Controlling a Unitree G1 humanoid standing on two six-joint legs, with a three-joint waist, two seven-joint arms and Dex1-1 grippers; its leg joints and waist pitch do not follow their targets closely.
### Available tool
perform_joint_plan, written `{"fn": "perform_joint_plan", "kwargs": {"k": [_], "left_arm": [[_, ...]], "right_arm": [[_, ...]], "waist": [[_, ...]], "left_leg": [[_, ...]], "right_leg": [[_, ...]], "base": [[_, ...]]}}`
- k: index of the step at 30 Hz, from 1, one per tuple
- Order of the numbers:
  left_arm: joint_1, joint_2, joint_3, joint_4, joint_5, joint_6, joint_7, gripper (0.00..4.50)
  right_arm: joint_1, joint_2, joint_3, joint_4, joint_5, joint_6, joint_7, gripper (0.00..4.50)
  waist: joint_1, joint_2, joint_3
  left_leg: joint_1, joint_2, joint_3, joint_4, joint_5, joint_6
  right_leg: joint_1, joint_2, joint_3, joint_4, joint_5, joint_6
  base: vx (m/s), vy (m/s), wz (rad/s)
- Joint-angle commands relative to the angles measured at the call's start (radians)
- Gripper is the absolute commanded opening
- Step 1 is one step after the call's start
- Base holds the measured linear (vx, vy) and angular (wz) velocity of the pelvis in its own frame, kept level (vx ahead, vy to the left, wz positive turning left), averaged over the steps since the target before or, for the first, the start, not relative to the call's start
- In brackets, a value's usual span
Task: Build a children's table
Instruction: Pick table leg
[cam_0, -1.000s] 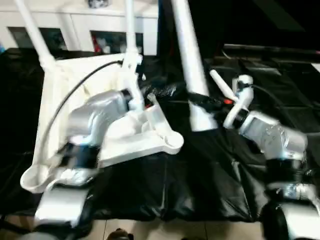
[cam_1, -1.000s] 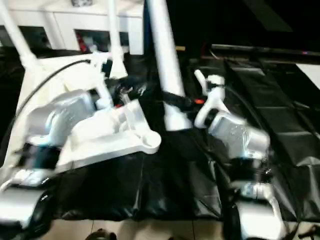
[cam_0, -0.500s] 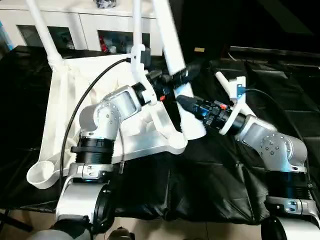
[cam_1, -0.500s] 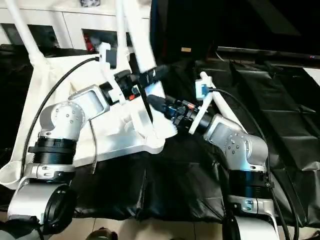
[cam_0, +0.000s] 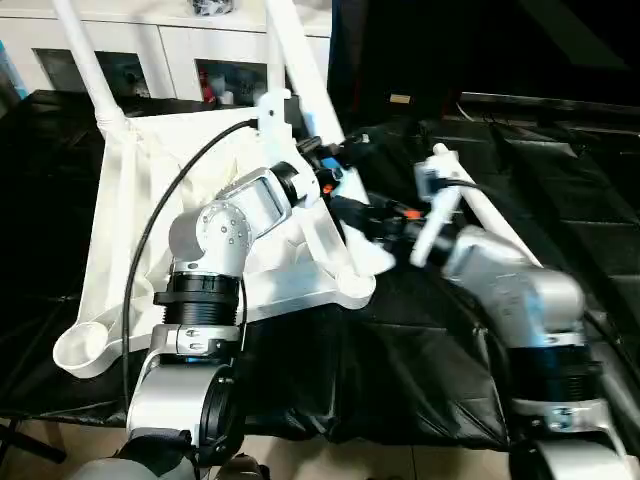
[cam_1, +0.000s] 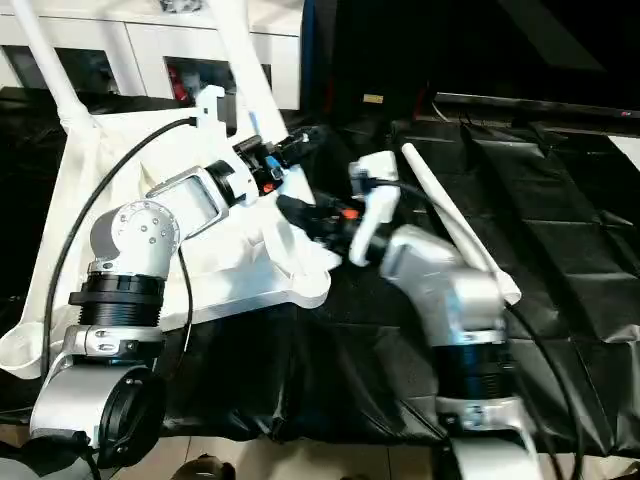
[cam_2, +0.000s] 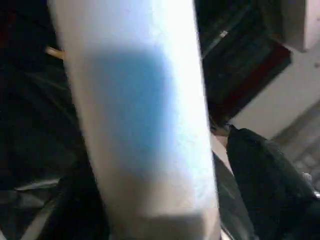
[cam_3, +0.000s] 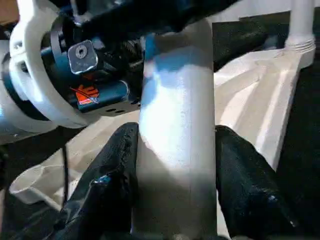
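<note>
1. Holding the third leg (cam_0: 300, 70) between us, we have it leaning up and away from the near corner socket (cam_0: 352, 283) of the upturned tabletop (cam_0: 120, 210), its long axis tilted toward the cabinet (cam_0: 170, 50) rather than standing upright.
2. Our right gripper (cam_3: 175, 200) clamps the leg's lower part; in the right wrist view both black fingers (cam_3: 112, 175) press its sides, so this hand grips nearer the foot end that must enter the socket.
3. Our left gripper (cam_0: 335, 165) sits higher on the same leg. In the left wrist view the leg lies between its fingers (cam_2: 265, 170), but we cannot tell whether they press it or stand loose around it.
4. Two legs (cam_0: 85, 70) already stand in the far sockets.
5. We judge that the coming move turns on this: the foot end lies just above and beside the near socket, so the right hand must steer it down while the left rights the upper end.
</note>
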Motion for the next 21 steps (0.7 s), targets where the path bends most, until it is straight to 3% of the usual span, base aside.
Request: {"fn": "perform_joint_plan", "kwargs": {"k": [1,7,16,18,21], "left_arm": [[-0.026,-0.01,0.001,0.001,0.004,-0.012,0.026,3.2],[-0.032,-0.004,0.019,0.021,0.021,-0.028,0.064,2.67],[-0.028,-0.002,0.014,0.022,0.007,-0.04,0.042,2.07],[-0.026,0.001,0.011,0.019,0.001,-0.038,0.025,1.99],[-0.028,0.026,-0.005,0.024,-0.011,-0.034,-0.052,1.95]], "right_arm": [[-0.018,0.005,0.025,-0.038,-0.003,-0.023,-0.002,1.86],[-0.011,0.003,0.045,-0.039,-0.033,-0.057,-0.008,1.86],[-0.015,0.013,0.066,-0.027,-0.052,-0.101,-0.016,1.86],[-0.019,0.018,0.055,-0.023,-0.034,-0.088,-0.013,2.42],[-0.03,0.011,0.022,-0.012,0.027,-0.041,0.028,2.64]], "waist": [[-0.003,-0.006,-0.083],[-0.002,-0.001,-0.083],[-0.004,-0.003,-0.082],[-0.005,-0.001,-0.083],[-0.004,0.0,-0.083]], "left_leg": [[0.014,0.032,-0.019,-0.064,-0.164,-0.011],[0.014,0.031,-0.02,-0.063,-0.161,-0.008],[0.013,0.031,-0.019,-0.063,-0.166,-0.007],[0.013,0.032,-0.02,-0.063,-0.167,-0.006],[0.015,0.032,-0.019,-0.064,-0.171,0.002]], "right_leg": [[0.054,-0.059,0.049,-0.075,-0.215,-0.125],[0.056,-0.058,0.049,-0.073,-0.192,-0.129],[0.056,-0.059,0.049,-0.073,-0.188,-0.137],[0.056,-0.058,0.049,-0.072,-0.181,-0.143],[0.056,-0.058,0.049,-0.072,-0.186,-0.147]], "base": [[0.0,0.0,0.0],[0.0,0.0,0.0],[0.0,0.0,0.0],[0.0,0.0,0.0],[0.0,0.0,0.0]]}}
